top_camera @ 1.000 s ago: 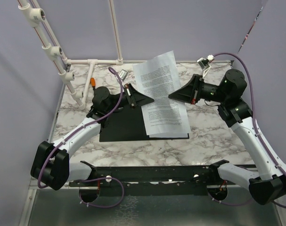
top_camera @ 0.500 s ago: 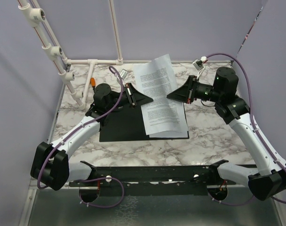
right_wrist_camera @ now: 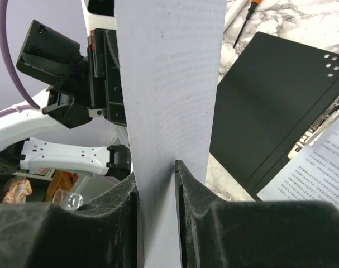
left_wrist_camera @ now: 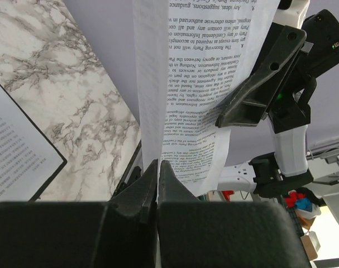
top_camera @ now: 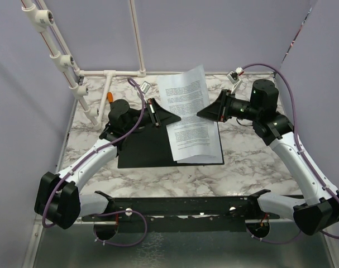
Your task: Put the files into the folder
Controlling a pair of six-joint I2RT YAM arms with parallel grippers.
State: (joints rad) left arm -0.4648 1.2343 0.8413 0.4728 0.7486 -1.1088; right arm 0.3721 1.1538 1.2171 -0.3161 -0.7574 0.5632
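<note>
Left end effector (top_camera: 177, 118) clamps one white printed paper sheet (top_camera: 186, 89) upright, right end effector's fingers parted around it, over the open black folder (top_camera: 144, 148) mid-bench; a second printed sheet (top_camera: 197, 142) already lies in its right half.

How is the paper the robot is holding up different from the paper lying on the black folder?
The held sheet hangs in the air, pinched by the left gripper, with the right gripper open around it. The lying sheet rests on the open folder. The held sheet curves a little, while the lying sheet looks flat. Both are white with small black print.
</note>
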